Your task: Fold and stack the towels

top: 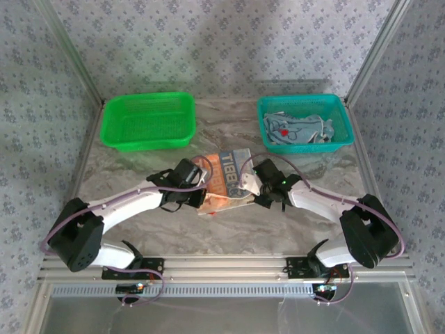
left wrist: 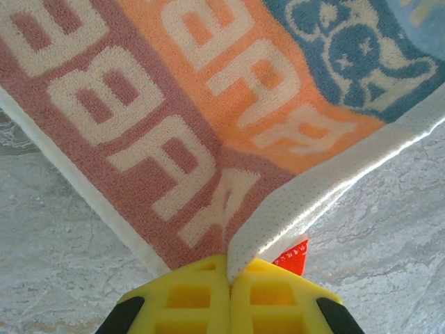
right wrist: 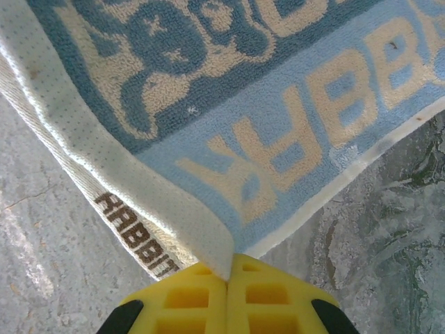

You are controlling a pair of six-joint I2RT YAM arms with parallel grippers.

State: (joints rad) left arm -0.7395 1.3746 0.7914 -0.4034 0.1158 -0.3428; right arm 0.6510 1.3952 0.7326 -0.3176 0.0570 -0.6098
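Striped towel (top: 224, 179), clamped by left gripper (left wrist: 228, 270) and right gripper (right wrist: 228, 270), fronts green basket (top: 147, 97) and teal basket (top: 300, 98) (apparently holding towels (top: 295, 131)).

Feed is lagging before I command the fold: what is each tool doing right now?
Left tool: closed, pinching a corner of the striped towel.
Right tool: closed, pinching another corner of the same towel.

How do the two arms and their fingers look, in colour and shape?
Both arms have white link shells and black joint housings, the left arm and the right arm. A thin lilac cable loops along each. Left fingers and right fingers are yellow blocks with square recesses, on black bases.
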